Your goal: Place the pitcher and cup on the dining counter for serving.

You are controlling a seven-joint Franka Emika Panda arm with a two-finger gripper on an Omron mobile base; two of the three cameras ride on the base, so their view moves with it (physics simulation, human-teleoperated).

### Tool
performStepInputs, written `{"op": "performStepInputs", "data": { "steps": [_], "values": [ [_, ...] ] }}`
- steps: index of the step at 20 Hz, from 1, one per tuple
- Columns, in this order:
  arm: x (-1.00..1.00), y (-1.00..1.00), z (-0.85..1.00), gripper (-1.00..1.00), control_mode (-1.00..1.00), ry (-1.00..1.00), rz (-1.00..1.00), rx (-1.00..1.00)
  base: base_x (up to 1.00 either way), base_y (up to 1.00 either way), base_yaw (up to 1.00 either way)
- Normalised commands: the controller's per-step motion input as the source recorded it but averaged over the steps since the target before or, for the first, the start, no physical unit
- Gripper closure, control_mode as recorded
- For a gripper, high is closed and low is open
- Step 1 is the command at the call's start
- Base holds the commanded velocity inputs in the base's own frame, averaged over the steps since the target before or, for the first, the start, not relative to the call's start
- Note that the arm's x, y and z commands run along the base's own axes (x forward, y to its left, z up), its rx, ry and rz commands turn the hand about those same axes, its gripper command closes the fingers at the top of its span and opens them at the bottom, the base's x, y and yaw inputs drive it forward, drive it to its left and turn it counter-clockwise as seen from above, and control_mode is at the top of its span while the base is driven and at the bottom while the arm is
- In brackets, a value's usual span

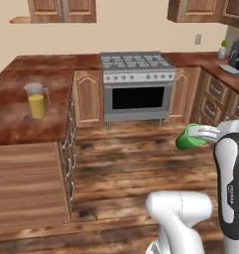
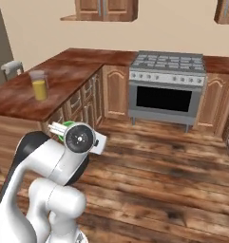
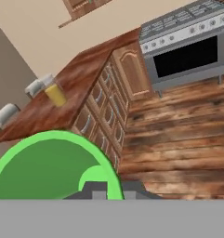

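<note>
Left base view, from left to right: the dining counter [image 1: 22, 106], a glossy reddish-brown surface, carries the pitcher [image 1: 36, 100], a clear upright cylinder part-filled with orange liquid, standing well back from the near edge. Drawers with silver handles [image 1: 70, 144] line the surface's side facing the wooden floor [image 1: 136, 158]. A steel stove [image 1: 137, 84] with a dark oven window stands against the far wall. At the right, the hand [image 1: 203, 133] holds the cup [image 1: 186, 139], a small bright green vessel tipped onto its side, in mid-air above the floor, well apart from the surface and the pitcher. The pale fingers pinch the cup at its upper edge.

Right base view, from left to right: a grey-cushioned stool [image 2: 11, 69] sits beyond the surface; the pitcher stands upright on the surface; a sliver of green cup shows behind the arm's round wrist joint [image 2: 79, 137]; the stove lies to the right.

Hand view: the cup's open green mouth occupies the lower left, close to the camera, with the pitcher on the surface beyond it and the stove at upper right.
</note>
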Motion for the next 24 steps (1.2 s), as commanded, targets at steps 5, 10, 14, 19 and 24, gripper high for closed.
{"op": "performStepInputs", "data": {
  "steps": [5, 10, 14, 19, 24],
  "values": [
    [0.0, 0.0, 0.0, 1.0, 1.0, 0.0, 0.0, 0.0, 1.0, 0.05, 0.18],
    [0.0, 0.0, 0.0, 1.0, 1.0, 0.0, 0.0, 0.0, 1.0, 0.0, 0.16],
    [0.0, 0.0, 0.0, 1.0, 1.0, 0.0, 0.0, 0.0, 1.0, 0.0, 0.09],
    [0.0, 0.0, 0.0, 1.0, 1.0, 0.0, 0.0, 0.0, 1.0, -0.05, 0.1],
    [0.0, 0.0, 0.0, 1.0, 1.0, 0.0, 0.0, 0.0, 1.0, -0.23, 0.56]
  ]
}}
